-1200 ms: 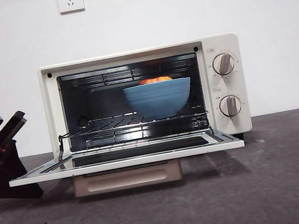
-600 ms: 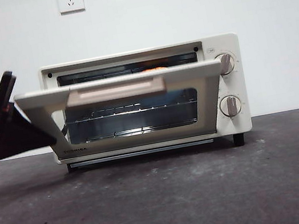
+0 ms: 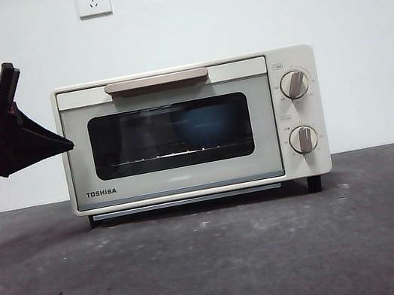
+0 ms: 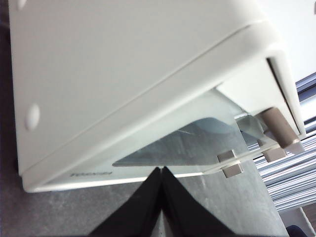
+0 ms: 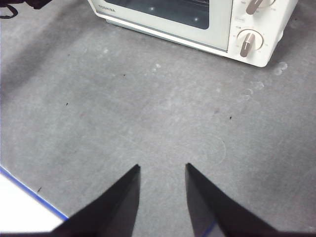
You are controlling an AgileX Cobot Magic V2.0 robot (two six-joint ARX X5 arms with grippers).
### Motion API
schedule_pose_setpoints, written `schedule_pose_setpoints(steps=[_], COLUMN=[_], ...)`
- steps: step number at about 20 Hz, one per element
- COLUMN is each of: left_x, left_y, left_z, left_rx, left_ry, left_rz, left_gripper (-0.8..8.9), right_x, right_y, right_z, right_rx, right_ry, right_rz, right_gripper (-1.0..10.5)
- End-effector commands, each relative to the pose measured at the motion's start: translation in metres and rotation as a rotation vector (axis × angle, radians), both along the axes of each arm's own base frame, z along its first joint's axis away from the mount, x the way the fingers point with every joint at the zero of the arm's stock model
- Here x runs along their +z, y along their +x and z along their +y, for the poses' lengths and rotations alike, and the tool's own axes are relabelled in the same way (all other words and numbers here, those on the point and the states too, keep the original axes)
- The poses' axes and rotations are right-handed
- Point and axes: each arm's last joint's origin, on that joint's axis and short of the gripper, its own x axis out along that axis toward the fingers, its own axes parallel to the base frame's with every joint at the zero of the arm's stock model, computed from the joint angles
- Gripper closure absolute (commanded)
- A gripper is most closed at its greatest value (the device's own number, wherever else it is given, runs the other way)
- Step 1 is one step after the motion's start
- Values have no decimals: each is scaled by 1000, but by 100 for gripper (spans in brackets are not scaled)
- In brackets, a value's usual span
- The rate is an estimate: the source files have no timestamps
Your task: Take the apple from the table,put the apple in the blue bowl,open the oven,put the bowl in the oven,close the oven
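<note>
The right arm's black two-jawed pincer [image 5: 162, 170] hangs released over the bare dark grey, mottled counter [image 3: 218, 266], well apart from everything. Farther back, the cream-white Toshiba toaster oven [image 3: 192, 129] stands on the counter with its dark glass door shut and taupe bar handle [image 3: 156, 82] up, and the left pincer [image 3: 67, 146], jaws clenched on nothing, points at the oven's left front edge. Behind the glass the matte blue bowl [image 3: 204, 125] shows dimly on the wire rack; the apple cannot be made out.
</note>
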Motion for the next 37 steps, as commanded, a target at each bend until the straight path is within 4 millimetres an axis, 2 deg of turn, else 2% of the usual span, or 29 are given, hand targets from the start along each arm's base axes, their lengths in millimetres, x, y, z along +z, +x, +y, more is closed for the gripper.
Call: schedule_pose_setpoints(steps=[1, 6, 12, 16, 21, 26, 28, 32, 37], left_x=[6, 20, 46, 69, 94, 112, 116, 118, 118], left_y=[0, -13, -45, -77, -113, -145, -154, -163, -165], left_z=[-3, -8, -18, -25, -31, -31, -30, -28, -28], left_rx=[-22, -50, -28, -1, 19, 41, 42, 39, 37], left_ry=[0, 69, 281, 426, 502, 521, 521, 520, 521], left_rz=[-1, -3, -35, -83, -160, -213, -224, -227, -220], left_gripper=[806, 806, 806, 806, 806, 806, 806, 806, 806], right_x=[2, 6, 1, -11, -37, -58, -58, -56, -55], right_y=[2, 5, 12, 19, 27, 32, 33, 33, 33], right_z=[3, 5, 11, 16, 22, 26, 27, 27, 27], right_rx=[6, 20, 35, 41, 37, 24, 23, 24, 23], right_ry=[12, 33, 63, 107, 178, 263, 273, 285, 287], right_rz=[-21, -80, -157, -236, -334, -405, -420, -442, -444], right_gripper=[799, 800, 800, 800, 803, 949, 942, 942, 942])
